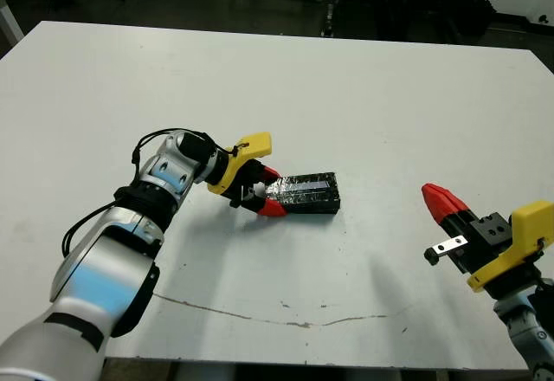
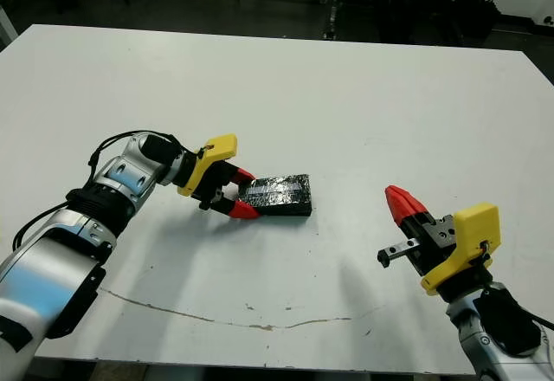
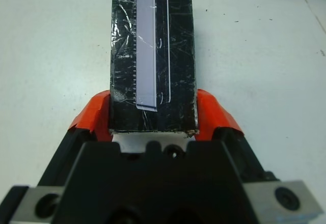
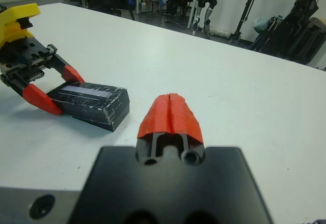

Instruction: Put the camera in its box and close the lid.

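Your box is black, its shiny crinkly lid on. It sits mid-table, far from every edge. Your left gripper hugs its 9 o'clock end. Your right gripper, at 3 o'clock, is pinched closed, holding nothing.

Head stereo pair: high, looking forward and down over the flat white table; both eyes share the whole scene, slightly offset.
Left wrist view: very close, facing along the shiny crinkly black closed box.
Right wrist view: low, farther off, facing across the table toward that box and the room beyond.
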Motion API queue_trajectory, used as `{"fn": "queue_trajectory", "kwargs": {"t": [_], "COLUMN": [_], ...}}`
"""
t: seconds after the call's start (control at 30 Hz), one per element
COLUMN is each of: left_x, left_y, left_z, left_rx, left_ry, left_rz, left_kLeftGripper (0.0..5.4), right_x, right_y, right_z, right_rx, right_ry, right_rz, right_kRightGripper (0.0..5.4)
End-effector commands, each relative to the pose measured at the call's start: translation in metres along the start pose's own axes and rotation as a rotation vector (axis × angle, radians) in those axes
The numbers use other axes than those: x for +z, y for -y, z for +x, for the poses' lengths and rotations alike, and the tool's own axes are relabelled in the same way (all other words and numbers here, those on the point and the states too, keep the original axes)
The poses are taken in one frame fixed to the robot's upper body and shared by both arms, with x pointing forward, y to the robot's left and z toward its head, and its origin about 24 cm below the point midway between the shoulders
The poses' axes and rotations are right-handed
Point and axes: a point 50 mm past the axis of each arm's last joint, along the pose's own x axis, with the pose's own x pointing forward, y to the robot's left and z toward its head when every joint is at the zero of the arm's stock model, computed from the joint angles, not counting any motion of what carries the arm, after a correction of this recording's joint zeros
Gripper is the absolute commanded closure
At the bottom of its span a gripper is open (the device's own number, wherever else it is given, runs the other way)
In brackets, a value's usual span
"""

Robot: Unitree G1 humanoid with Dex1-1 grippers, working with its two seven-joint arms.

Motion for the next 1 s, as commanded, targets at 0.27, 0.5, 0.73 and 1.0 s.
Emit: {"fn": "queue_trajectory", "kwargs": {"t": [0.27,0.5,0.73,1.0], "left_x": [0.011,0.016,0.013,0.002], "left_y": [0.011,0.014,0.013,0.015], "left_z": [0.036,0.045,0.044,0.045], "left_rx": [-0.124,-0.151,-0.144,-0.145], "left_ry": [-0.024,-0.074,-0.143,-0.197], "left_rz": [0.014,0.054,0.056,-0.041], "left_kLeftGripper": [2.23,2.23,2.23,2.23], "right_x": [0.0,0.001,0.001,0.0], "right_y": [0.002,0.002,0.0,-0.001], "right_z": [-0.001,0.0,0.001,0.001], "right_rx": [-0.002,0.0,0.008,0.002], "right_ry": [0.004,0.006,0.003,0.004], "right_rz": [-0.001,-0.003,0.003,-0.007], "right_kRightGripper": [5.4,5.4,5.4,5.4]}}
